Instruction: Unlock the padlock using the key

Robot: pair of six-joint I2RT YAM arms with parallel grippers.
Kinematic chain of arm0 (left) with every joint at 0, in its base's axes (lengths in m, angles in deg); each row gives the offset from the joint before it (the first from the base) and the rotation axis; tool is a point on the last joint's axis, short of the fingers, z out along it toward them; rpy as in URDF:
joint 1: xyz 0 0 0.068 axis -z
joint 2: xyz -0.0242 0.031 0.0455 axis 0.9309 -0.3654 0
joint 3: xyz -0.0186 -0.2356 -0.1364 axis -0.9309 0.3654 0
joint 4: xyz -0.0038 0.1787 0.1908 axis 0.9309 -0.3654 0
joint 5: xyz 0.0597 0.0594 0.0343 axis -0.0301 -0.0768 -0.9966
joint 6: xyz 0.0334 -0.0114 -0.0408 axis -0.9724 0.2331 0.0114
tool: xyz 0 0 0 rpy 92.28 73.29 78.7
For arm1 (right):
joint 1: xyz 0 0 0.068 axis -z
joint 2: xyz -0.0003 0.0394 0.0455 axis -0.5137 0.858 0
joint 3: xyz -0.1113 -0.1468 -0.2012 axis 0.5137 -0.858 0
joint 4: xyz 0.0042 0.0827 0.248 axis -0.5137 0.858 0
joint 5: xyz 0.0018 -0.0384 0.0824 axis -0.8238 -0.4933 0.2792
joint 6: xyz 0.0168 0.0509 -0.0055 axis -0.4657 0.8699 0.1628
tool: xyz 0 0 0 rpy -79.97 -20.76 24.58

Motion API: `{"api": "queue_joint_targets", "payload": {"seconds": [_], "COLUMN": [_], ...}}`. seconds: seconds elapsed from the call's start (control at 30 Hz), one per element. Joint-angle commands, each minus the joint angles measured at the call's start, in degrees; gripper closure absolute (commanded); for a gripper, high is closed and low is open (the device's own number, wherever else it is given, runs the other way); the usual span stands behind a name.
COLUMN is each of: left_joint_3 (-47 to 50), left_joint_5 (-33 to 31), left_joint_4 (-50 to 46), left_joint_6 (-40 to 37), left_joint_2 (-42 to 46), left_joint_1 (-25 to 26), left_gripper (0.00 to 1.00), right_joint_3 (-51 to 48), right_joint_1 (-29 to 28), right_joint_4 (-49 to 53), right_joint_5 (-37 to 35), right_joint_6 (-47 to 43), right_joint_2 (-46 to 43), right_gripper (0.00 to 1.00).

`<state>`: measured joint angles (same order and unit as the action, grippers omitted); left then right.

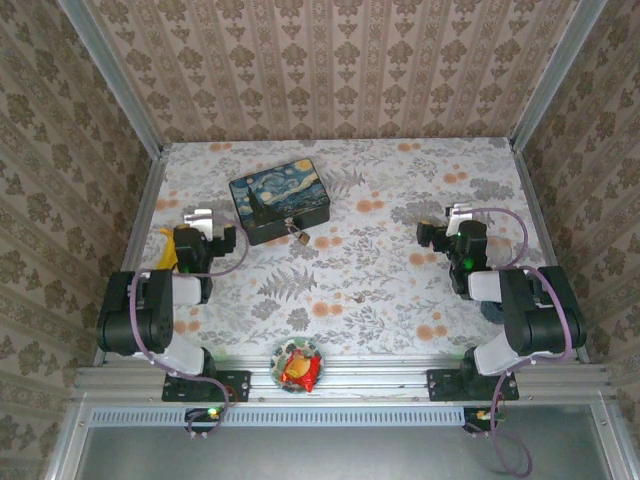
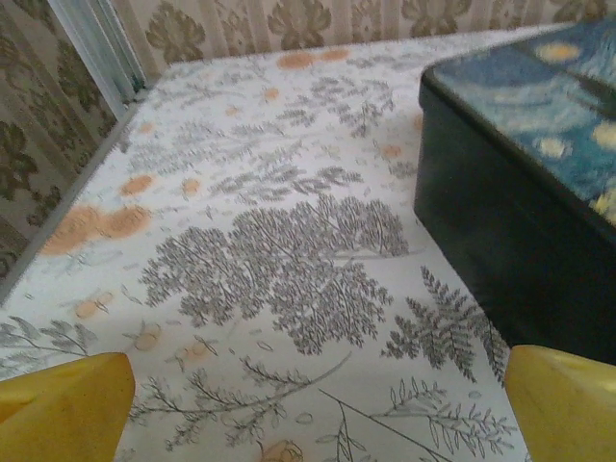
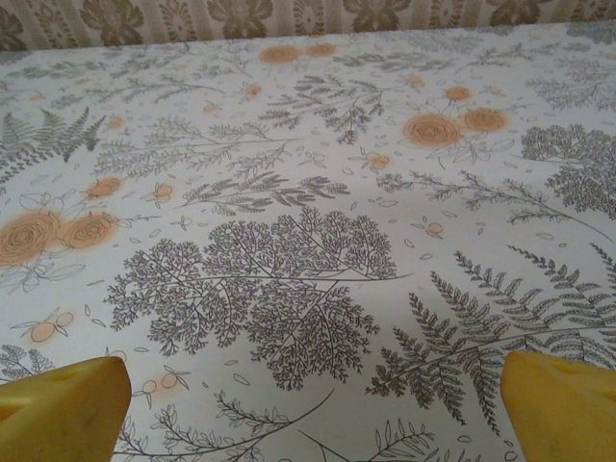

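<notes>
A tiny brass-coloured padlock (image 1: 298,237) hangs at the front latch of the painted tin box (image 1: 275,200), which stands left of the table's middle. A small dark speck (image 1: 360,296) lies on the cloth nearer the front; it is too small to tell whether it is the key. My left gripper (image 1: 205,225) hovers just left of the tin, open, its yellow fingertips (image 2: 63,404) wide apart with bare cloth between them and the tin's dark side (image 2: 510,241) to the right. My right gripper (image 1: 455,225) is open over bare cloth on the right, yellow fingertips (image 3: 558,404) spread.
The flowered tablecloth (image 1: 400,290) covers the table, with patterned walls (image 1: 330,70) on three sides and a metal rail (image 1: 340,378) at the front. A small bowl (image 1: 298,365) holding red and yellow items sits on the rail between the arm bases.
</notes>
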<state>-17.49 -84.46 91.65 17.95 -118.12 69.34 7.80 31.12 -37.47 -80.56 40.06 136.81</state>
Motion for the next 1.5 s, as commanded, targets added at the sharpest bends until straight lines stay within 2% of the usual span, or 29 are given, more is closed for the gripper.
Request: {"api": "queue_joint_targets", "payload": {"seconds": [0.0, 0.2, 0.47, 0.67, 0.83, 0.97, 1.1, 1.23, 1.47], "left_joint_3": [1.0, 2.6, 3.1, 3.1, 2.8, 3.0, 2.5, 2.4, 0.5], "left_joint_5": [-1.9, -4.6, -7.9, -9.0, -3.7, -5.0, -8.1, -8.5, -8.6], "left_joint_4": [-0.8, -4.0, -16.8, -28.3, -35.5, -38.1, -39.6, -38.4, -38.5], "left_joint_6": [1.0, 2.0, 6.9, 12.3, 17.2, 19.3, 21.8, 24.9, 25.8], "left_joint_2": [4.2, 11.2, 26.1, 37.9, 45.4, 47.7, 47.4, 45.4, 41.0], "left_joint_1": [-0.1, 0.1, 0.7, 2.6, 7.7, 14.8, 19.7, 21.2, 21.3], "left_gripper": [0.0, 0.0, 0.0, 0.0, 0.0, 0.0, 0.0, 0.0, 0.0], "right_joint_3": [2.4, 4.7, 9.5, 12.8, 15.4, 16.1, 17.6, 19.0, 23.1], "right_joint_1": [-0.3, -0.3, -2.4, -9.3, -17.3, -23.1, -29.3, -35.1, -39.8], "right_joint_4": [4.6, 13.9, 31.9, 47.7, 60.1, 66.3, 71.5, 73.9, 76.0], "right_joint_5": [-2.8, -3.4, -5.5, -11.1, -13.6, -14.2, -14.2, -14.8, -12.1], "right_joint_6": [0.1, 1.6, 3.3, 6.2, 12.0, 17.4, 23.3, 27.6, 30.5], "right_joint_2": [-2.6, -7.2, -16.9, -24.6, -29.1, -31.1, -29.3, -26.0, -19.8], "right_gripper": [0.0, 0.0, 0.0, 0.0, 0.07, 0.13, 0.25, 0.33, 0.4]}}
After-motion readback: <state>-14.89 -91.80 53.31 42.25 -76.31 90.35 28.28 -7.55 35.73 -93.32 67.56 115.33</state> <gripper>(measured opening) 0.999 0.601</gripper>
